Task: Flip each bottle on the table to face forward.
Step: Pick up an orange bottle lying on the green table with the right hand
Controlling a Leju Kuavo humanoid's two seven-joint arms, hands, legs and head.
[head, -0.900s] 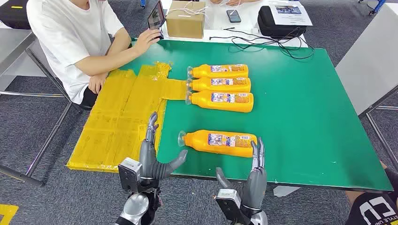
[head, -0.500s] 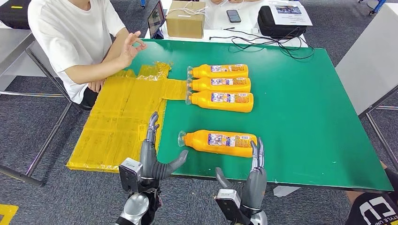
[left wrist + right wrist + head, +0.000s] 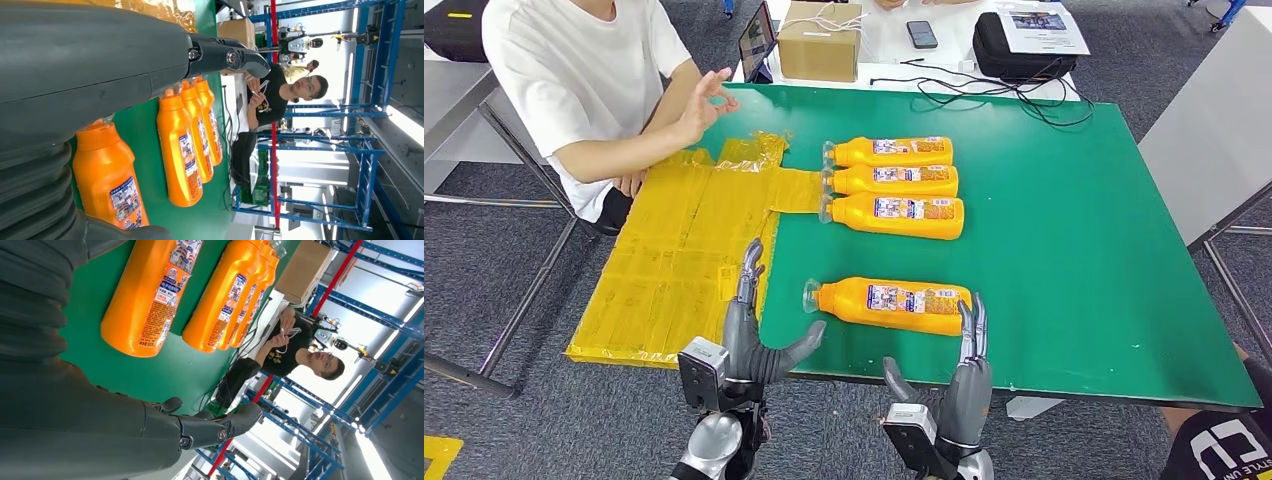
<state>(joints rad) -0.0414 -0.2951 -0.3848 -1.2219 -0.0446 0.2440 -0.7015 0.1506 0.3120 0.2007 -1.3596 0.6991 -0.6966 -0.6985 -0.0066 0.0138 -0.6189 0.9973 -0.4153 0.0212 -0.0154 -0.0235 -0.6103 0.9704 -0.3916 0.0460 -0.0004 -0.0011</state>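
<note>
**Near edge: both hands open beside the lone bottle**

On the green table (image 3: pixel 1074 250), 4 orange bottles lie on their sides, caps toward the robot's left. 3 of them form a tight row (image 3: pixel 892 184) near the middle, touching or nearly touching one another, their caps resting at the edge of a yellow sheet (image 3: pixel 674 260) that covers the table's left part. The 4th bottle (image 3: pixel 892 303) lies apart from the row, close to the near edge, label up.

The left hand (image 3: pixel 749 335) hovers at the near edge just beside this bottle's cap, fingers spread and holding nothing, thumb reaching toward the cap without clearly touching it. The right hand (image 3: pixel 964 375) stands at the bottle's base end, fingers straight and upright, also empty; whether its fingertips touch the bottle is hard to tell from the head view. In the left wrist view the near bottle (image 3: pixel 107 185) sits just past the grey thumb, the row beyond it.

A person (image 3: pixel 584 90) in a white shirt sits at the far left corner, one hand raised above the table. Behind the table stand a cardboard box (image 3: pixel 820 40), a phone (image 3: pixel 921 34), a black case (image 3: pixel 1029 45) and loose cables (image 3: pixel 984 85).
</note>
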